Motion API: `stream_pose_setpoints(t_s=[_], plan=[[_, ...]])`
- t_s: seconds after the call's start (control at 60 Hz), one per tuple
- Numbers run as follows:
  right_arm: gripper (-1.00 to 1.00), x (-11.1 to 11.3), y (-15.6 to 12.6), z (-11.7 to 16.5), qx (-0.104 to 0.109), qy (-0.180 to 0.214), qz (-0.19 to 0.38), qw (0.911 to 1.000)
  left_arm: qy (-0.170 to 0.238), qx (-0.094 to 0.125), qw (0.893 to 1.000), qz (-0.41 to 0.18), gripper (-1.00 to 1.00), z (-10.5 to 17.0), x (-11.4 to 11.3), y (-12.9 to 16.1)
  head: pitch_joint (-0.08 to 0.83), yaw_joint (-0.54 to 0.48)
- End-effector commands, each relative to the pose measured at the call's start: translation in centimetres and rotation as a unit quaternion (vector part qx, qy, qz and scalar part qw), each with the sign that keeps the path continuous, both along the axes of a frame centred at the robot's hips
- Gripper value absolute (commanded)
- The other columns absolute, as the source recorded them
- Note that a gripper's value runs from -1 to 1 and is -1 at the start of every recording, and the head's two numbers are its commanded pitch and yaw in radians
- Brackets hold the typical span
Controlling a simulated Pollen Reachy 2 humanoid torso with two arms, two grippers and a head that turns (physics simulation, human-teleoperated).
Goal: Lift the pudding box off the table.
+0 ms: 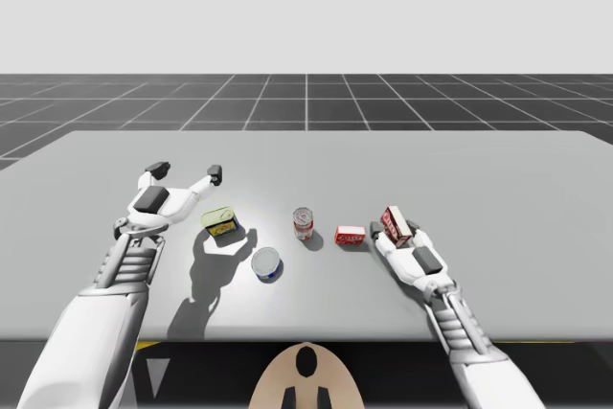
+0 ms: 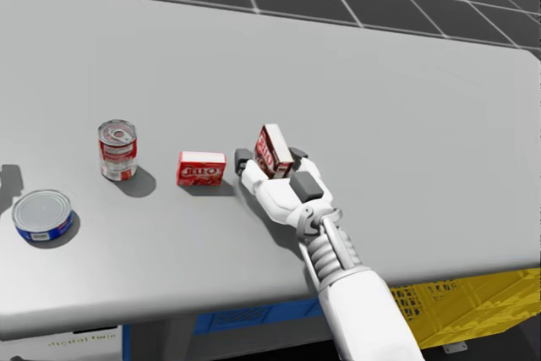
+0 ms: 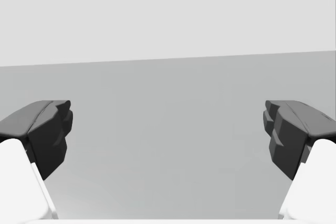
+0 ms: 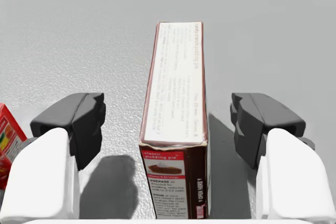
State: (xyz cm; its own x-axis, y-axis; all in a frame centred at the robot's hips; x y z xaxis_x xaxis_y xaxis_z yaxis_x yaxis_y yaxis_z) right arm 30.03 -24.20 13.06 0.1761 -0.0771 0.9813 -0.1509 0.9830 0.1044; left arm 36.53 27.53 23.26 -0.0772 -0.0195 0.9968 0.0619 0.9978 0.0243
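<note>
My left claw (image 1: pixel 187 172) is spread wide with nothing between its fingers, above the left part of the surface (image 1: pixel 498 189). Just right of it lies a yellow tin (image 1: pixel 221 222). Next comes a blue can (image 1: pixel 267 263), nearer the front edge, then an upright red-and-white can (image 1: pixel 303 223) and a red box (image 1: pixel 351 235) standing on a narrow side. Just right of that box stands the pudding box (image 4: pixel 173 93), dark red, on a narrow side on the surface. It is between the fingers (image 4: pixel 73 121) of my right claw (image 4: pixel 168 124). That claw is open: a gap shows on each side of the pudding box, and neither finger touches it.
</note>
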Motion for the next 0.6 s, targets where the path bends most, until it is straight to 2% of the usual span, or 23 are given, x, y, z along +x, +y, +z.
stream_pose_setpoints(t_s=[0.017, 0.283, 0.417, 0.6], plan=[[1.00, 0.02, -0.23, -0.31, 0.011, 0.008, 0.010, 0.9998, 0.000, 0.000, 1.000, 0.000, -1.00, -0.01, -0.01, -0.06, 0.662, -0.35], [1.00, -0.14, -0.29, -0.42, 0.018, 0.009, 0.010, 0.9998, 0.000, 0.002, 1.000, 0.000, -1.00, -0.07, -0.02, -0.15, 0.580, -0.36], [1.00, -0.18, -0.25, -0.53, 0.017, 0.010, 0.011, 0.9997, 0.000, 0.002, 1.000, 0.002, -1.00, -0.09, -0.03, -0.15, 0.468, -0.36], [1.00, -0.21, -0.15, -0.51, 0.017, 0.007, 0.011, 0.9998, 0.000, 0.001, 1.000, 0.002, -1.00, -0.10, -0.03, -0.15, 0.367, -0.36]])
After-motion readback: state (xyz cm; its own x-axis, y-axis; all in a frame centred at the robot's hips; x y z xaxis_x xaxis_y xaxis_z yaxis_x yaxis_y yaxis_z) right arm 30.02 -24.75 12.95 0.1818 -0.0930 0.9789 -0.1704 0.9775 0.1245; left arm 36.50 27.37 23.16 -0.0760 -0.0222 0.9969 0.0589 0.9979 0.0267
